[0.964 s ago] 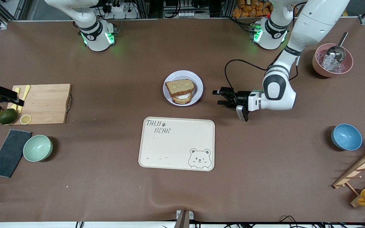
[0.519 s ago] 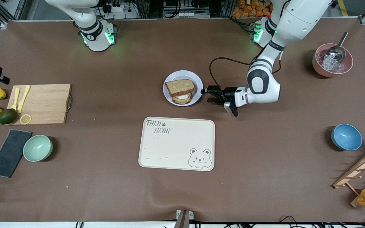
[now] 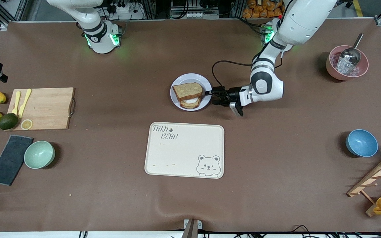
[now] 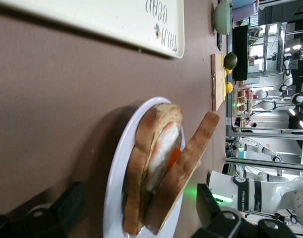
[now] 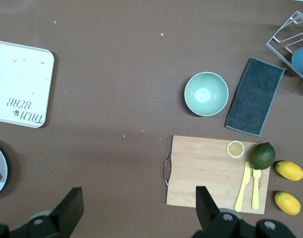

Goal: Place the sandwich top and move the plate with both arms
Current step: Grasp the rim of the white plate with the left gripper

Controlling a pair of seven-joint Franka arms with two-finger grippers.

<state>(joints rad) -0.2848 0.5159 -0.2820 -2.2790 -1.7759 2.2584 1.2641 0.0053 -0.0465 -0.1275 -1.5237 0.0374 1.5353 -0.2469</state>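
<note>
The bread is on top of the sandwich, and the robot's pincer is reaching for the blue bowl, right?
Not quite. The sandwich top does lie on the sandwich, but the left pincer is at the rim of the plate, not at the blue bowl, which sits apart toward the left arm's end of the table. The front view shows it.

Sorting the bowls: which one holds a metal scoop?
The pink bowl holding ice, toward the left arm's end; the mint bowl and blue bowl sit empty.
</note>
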